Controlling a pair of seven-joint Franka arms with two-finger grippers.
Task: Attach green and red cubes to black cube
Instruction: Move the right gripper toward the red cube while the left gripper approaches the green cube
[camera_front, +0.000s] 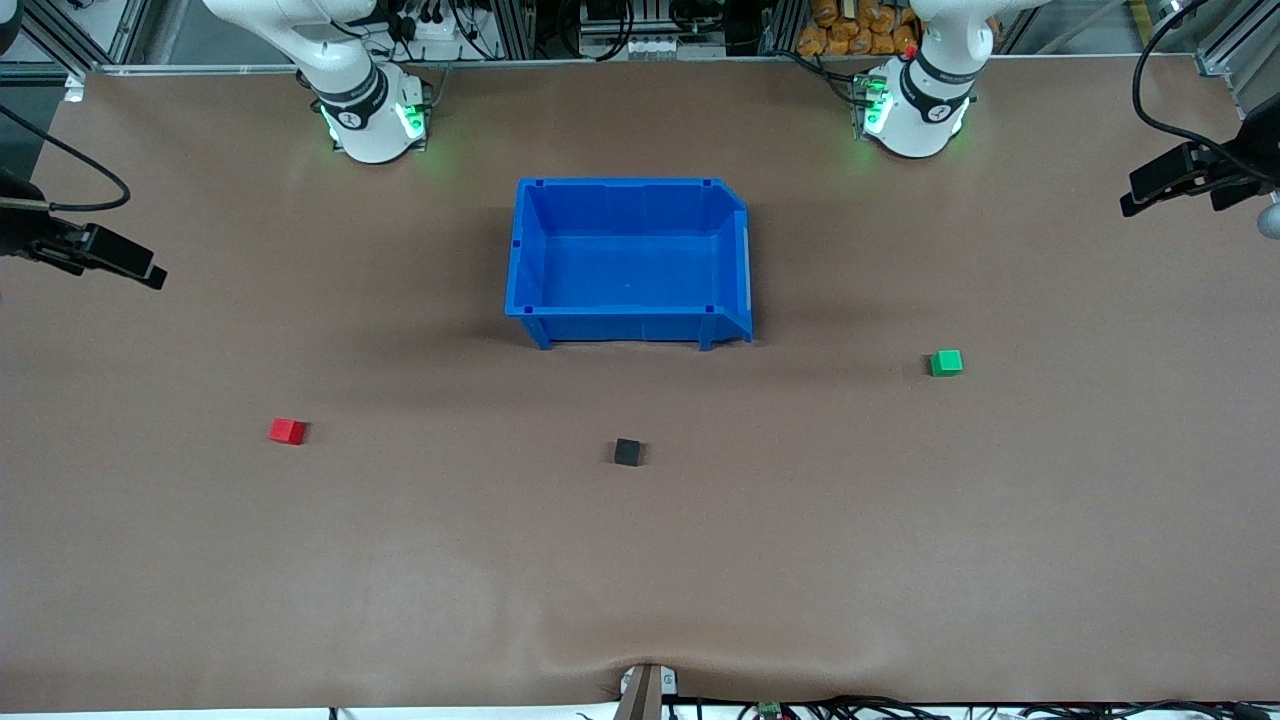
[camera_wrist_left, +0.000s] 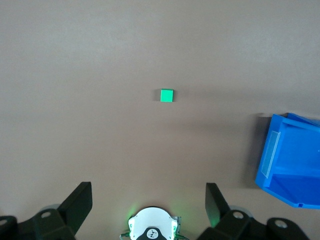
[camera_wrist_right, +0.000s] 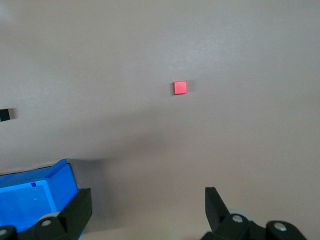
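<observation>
Front view: green cube (camera_front: 945, 362), red cube (camera_front: 287, 431), black cube (camera_front: 627, 452) look light, rigid; I'd pinch flat sides. My left tool (camera_wrist_left: 149, 200) and right tool (camera_wrist_right: 148, 205) gape, holding nothing.

I'm looking at a robotics lab: two white robot arm bases (camera_front: 372, 118) glowing green are bolted along a wide brown paper-covered counter (camera_front: 640, 560), with aluminium framing (camera_front: 500, 25), tangled black cables (camera_front: 420, 20) and my open black grippers (camera_front: 1185, 175) around it.

blue bin (camera_front: 630, 325), brown table (camera_front: 900, 550)
</observation>
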